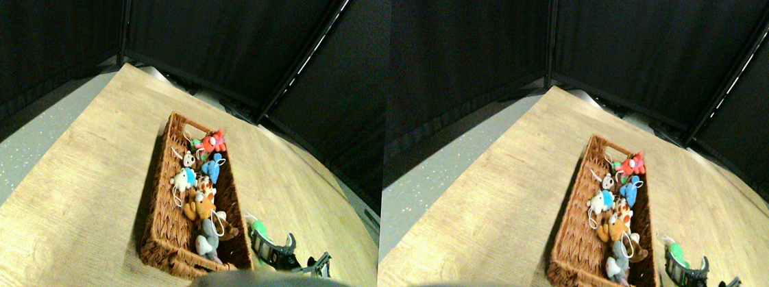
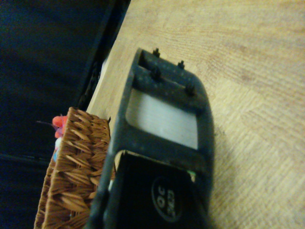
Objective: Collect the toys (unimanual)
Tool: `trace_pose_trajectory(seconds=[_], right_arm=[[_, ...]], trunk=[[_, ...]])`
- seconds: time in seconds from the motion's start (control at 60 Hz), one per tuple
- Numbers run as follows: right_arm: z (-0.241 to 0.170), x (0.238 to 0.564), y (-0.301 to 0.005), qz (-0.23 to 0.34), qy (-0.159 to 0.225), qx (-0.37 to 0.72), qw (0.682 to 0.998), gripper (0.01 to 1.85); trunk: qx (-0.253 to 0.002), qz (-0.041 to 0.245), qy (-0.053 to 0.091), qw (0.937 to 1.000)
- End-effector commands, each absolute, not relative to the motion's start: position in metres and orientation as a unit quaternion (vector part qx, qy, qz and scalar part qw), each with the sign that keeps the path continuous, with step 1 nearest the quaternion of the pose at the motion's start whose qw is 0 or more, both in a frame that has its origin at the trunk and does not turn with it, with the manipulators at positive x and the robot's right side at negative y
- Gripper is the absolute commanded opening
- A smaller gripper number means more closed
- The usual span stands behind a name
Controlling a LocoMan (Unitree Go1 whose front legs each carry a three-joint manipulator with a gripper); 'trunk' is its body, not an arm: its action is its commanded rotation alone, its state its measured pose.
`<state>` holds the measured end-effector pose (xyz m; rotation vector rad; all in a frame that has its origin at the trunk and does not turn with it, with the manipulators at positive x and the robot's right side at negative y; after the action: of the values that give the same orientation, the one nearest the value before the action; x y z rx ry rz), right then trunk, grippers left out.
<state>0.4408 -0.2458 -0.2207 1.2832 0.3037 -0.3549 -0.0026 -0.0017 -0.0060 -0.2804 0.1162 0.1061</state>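
We see a long brown wicker basket (image 1: 178,222) lying on the pale wood-grain desk (image 1: 80,182), with small plush toys packed along its right side: a red one (image 1: 212,141) at the far end, then a blue one (image 1: 211,167), a white one with a blue patch (image 1: 183,179), a white-and-orange one (image 1: 206,189), a brown one (image 1: 199,207) and a grey one (image 1: 209,240) nearest us. Their white string loops tangle, so we cannot separate every toy.

Just right of the basket, a green plush toy (image 1: 258,231) sits at the tip of the right claw (image 1: 268,244), above the desk edge region. We cannot tell whether the jaws are clamped on it; the claw is partly cut off by the frame's lower edge.

In the wrist view the dark jaw frame (image 2: 162,138) hides the green toy; only a basket corner (image 2: 76,162) and a sliver of red plush (image 2: 59,125) show.
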Motion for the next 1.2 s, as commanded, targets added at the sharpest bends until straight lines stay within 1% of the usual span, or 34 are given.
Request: trace_pose_trajectory(seconds=[0.017, 0.083, 0.25, 0.433, 0.517, 0.567, 0.667, 0.783, 0.833, 0.9, 0.95, 1.017, 1.067, 1.083, 1.1, 1.117, 1.133, 1.167, 1.2], right_arm=[[-0.228, 0.446, -0.249, -0.172, 0.124, 0.597, 0.774, 0.84], [-0.234, 0.447, -0.251, -0.185, 0.122, 0.602, 0.767, 0.85], [-0.244, 0.449, -0.254, -0.196, 0.116, 0.605, 0.763, 0.77], [-0.251, 0.451, -0.259, -0.212, 0.11, 0.608, 0.758, 0.78], [-0.253, 0.452, -0.261, -0.213, 0.106, 0.612, 0.755, 0.77], [-0.252, 0.451, -0.261, -0.211, 0.104, 0.606, 0.76, 0.76], [-0.253, 0.452, -0.263, -0.215, 0.101, 0.607, 0.759, 0.76], [-0.252, 0.454, -0.263, -0.211, 0.104, 0.608, 0.758, 0.75], [-0.252, 0.454, -0.263, -0.21, 0.103, 0.614, 0.754, 0.73], [-0.251, 0.455, -0.262, -0.21, 0.101, 0.613, 0.755, 0.68], [-0.251, 0.455, -0.263, -0.209, 0.103, 0.612, 0.756, 0.7], [-0.25, 0.456, -0.263, -0.21, 0.104, 0.61, 0.757, 0.67], [-0.25, 0.457, -0.264, -0.206, 0.104, 0.612, 0.756, 0.58], [-0.25, 0.457, -0.264, -0.206, 0.104, 0.612, 0.756, 0.58], [-0.25, 0.457, -0.264, -0.208, 0.104, 0.614, 0.754, 0.43], [-0.25, 0.457, -0.264, -0.213, 0.102, 0.614, 0.753, 0.33], [-0.25, 0.457, -0.264, -0.213, 0.102, 0.614, 0.753, 0.33], [-0.248, 0.456, -0.263, -0.23, 0.094, 0.612, 0.751, 0.15], [-0.247, 0.456, -0.262, -0.237, 0.084, 0.602, 0.758, 0.09]], trunk=[[-0.146, 0.062, 0.065, 0.9852], [-0.145, 0.062, 0.066, 0.9853], [-0.141, 0.061, 0.069, 0.9857], [-0.137, 0.058, 0.07, 0.9864], [-0.136, 0.058, 0.069, 0.9866], [-0.136, 0.058, 0.069, 0.9867], [-0.136, 0.058, 0.07, 0.9866], [-0.135, 0.056, 0.072, 0.9867], [-0.135, 0.056, 0.072, 0.9867], [-0.135, 0.055, 0.072, 0.9868], [-0.134, 0.055, 0.072, 0.9868], [-0.134, 0.055, 0.073, 0.9868], [-0.134, 0.054, 0.072, 0.9869], [-0.134, 0.054, 0.072, 0.9869], [-0.133, 0.054, 0.072, 0.9869], [-0.133, 0.054, 0.072, 0.9869], [-0.134, 0.054, 0.073, 0.9869], [-0.134, 0.054, 0.073, 0.9869], [-0.134, 0.054, 0.073, 0.9869]])
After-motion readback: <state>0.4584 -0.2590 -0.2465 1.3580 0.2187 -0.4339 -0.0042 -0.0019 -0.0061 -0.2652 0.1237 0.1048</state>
